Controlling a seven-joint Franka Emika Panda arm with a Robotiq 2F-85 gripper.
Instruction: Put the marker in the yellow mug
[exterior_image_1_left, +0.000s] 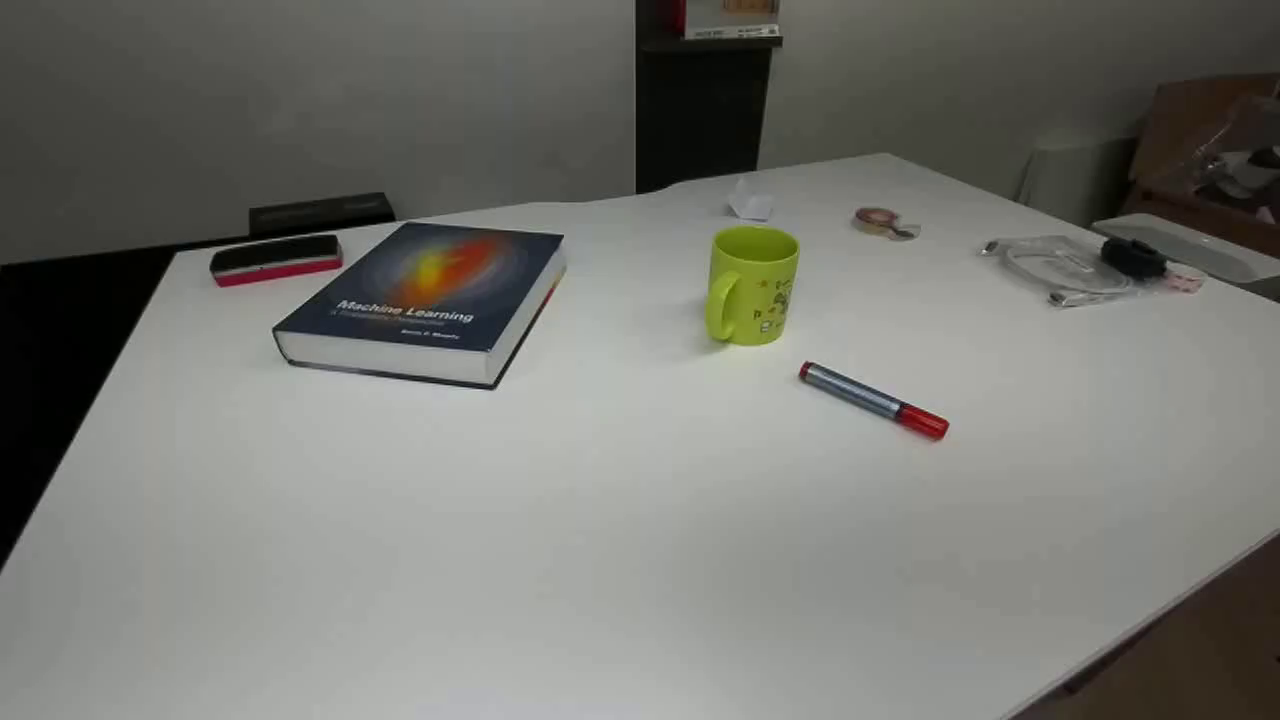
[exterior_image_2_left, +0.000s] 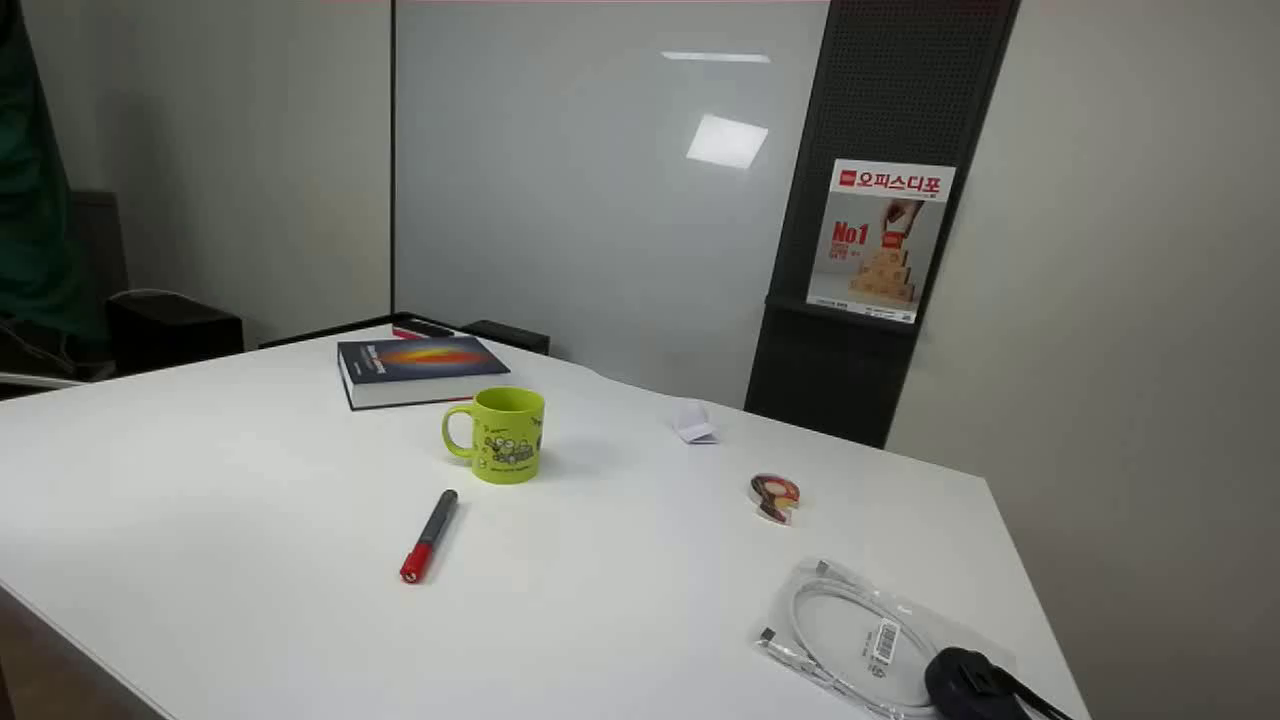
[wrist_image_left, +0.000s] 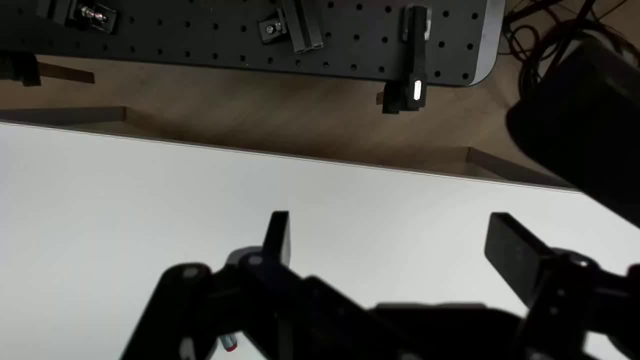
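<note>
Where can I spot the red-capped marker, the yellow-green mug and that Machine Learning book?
Red-capped marker (exterior_image_1_left: 872, 400), in an exterior view: on its grey barrel.
Yellow-green mug (exterior_image_2_left: 507, 440), in an exterior view: on its printed side.
Machine Learning book (exterior_image_1_left: 422, 295), in an exterior view: on its front cover.

The yellow mug (exterior_image_1_left: 762, 295), slightly greenish and printed with small dark drawings, stands upright on the white desk (exterior_image_1_left: 480, 540), handle to the left in both exterior views. The marker (exterior_image_2_left: 432, 532), grey-barrelled with a red cap, lies outside it on the near side, close but apart, cap end nearest.
</note>
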